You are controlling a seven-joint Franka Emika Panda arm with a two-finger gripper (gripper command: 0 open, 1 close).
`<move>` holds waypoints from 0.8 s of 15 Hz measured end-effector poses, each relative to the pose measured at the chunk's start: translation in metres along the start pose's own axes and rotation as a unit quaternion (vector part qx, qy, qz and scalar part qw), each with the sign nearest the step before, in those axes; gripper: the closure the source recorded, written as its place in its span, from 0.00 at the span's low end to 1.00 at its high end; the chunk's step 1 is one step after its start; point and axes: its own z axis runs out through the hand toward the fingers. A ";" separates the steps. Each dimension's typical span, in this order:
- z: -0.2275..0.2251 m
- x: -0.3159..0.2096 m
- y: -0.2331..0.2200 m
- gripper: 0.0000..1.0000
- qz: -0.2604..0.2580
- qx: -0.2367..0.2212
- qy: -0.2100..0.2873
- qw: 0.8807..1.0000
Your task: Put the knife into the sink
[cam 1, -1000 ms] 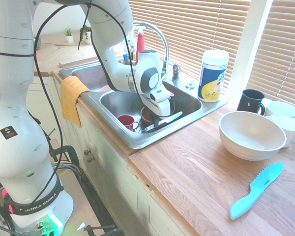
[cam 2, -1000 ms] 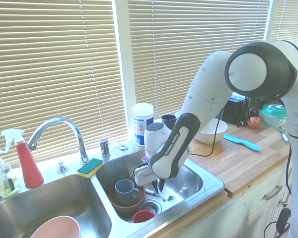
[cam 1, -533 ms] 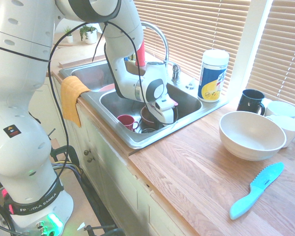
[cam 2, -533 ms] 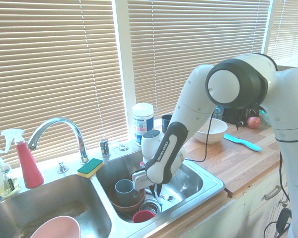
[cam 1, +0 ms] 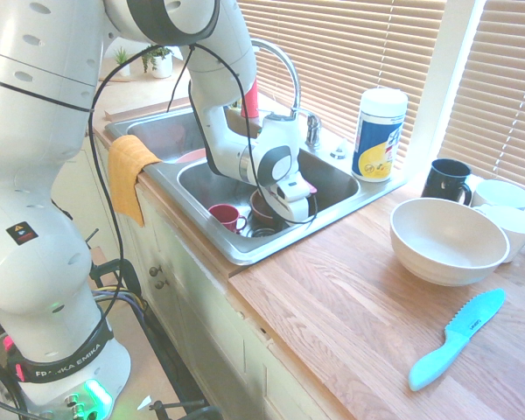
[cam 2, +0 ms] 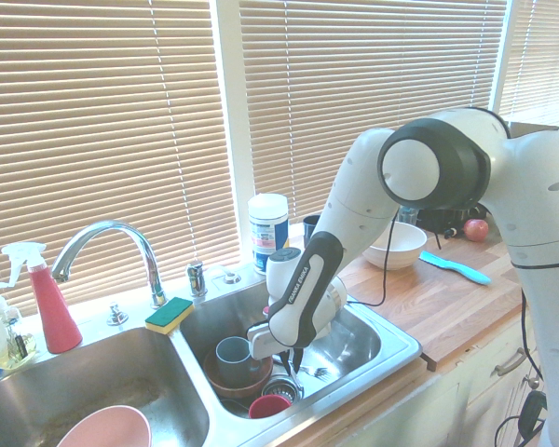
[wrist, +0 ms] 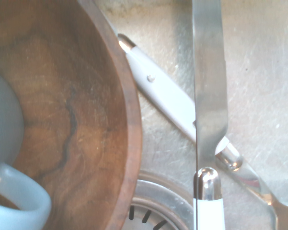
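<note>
The white arm reached down into the nearer basin of the stainless steel sink (cam 1: 245, 249), its gripper (cam 1: 290, 213) pointing straight down and sunk below the shiny rim. The fingers were nearly shut, with a small gap between them, and in the wrist view the knife (wrist: 209, 120) rose from the bottom edge: a glossy white handle capped by a rounded silver collar, then a flat, smooth silver blade. Its long axis ran away from the gripper, straight along the basin floor, blade tip leading and handle nearest the fingers. The exterior views hid the fingertips behind the wrist body, so whether the knife was pinched or lying loose could not be told.

Beneath the blade, a second piece of white-handled cutlery (wrist: 168, 96) lay diagonally on the scratched, brushed steel floor, crossed by the knife; which utensil it was could not be told. Just beside the gripper sat a round wooden bowl (wrist: 77, 105) with dark grain, holding a pale blue-grey mug (cam 2: 233, 356). The slotted drain ring (wrist: 156, 211) lay just below the gripper, and a small red cup (cam 1: 225, 215) stood near it.

Well apart from the gripper, on the wooden counter (cam 1: 350, 297), lay a light-blue serrated knife (cam 1: 457, 337) beside a large white bowl (cam 1: 442, 239).
</note>
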 end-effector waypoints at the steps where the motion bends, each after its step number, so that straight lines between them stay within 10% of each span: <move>1: 0.000 -0.002 -0.001 0.00 -0.001 0.000 0.000 1.000; 12: -0.046 -0.006 -0.010 0.00 -0.006 0.040 0.018 0.999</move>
